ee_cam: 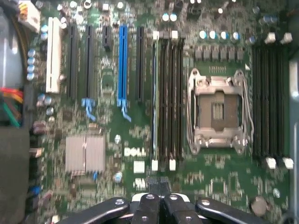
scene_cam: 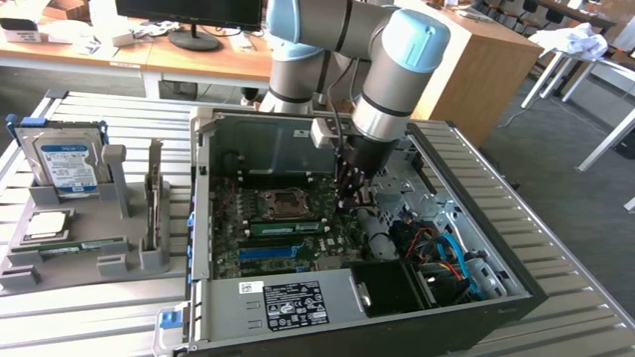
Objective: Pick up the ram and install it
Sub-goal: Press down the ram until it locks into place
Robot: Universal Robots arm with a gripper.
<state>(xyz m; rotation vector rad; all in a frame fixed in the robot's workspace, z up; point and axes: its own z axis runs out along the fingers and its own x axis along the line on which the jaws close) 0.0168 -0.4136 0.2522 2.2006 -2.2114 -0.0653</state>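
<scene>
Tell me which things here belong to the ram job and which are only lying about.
For the job: ram standing in a memory slot; gripper, shut, above the motherboard; memory slots.
Lying about: hard drive; processor chip; monitor.

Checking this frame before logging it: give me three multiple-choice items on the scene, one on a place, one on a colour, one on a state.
1. Where is the hard drive?
A) in the grey holder beside the computer case
B) inside the case
C) on the wooden desk

2. Besides black and white, what colour of expansion slot is on the motherboard?
A) red
B) blue
C) yellow

3. How is the hand?
A) wide open
B) shut
C) clamped on the hard drive

Key:
1 A, the drive stands upright in the holder, at the exterior view's left of the case.
2 B, the wrist view shows one blue slot between black ones.
3 B, its fingertips meet over the board.
</scene>
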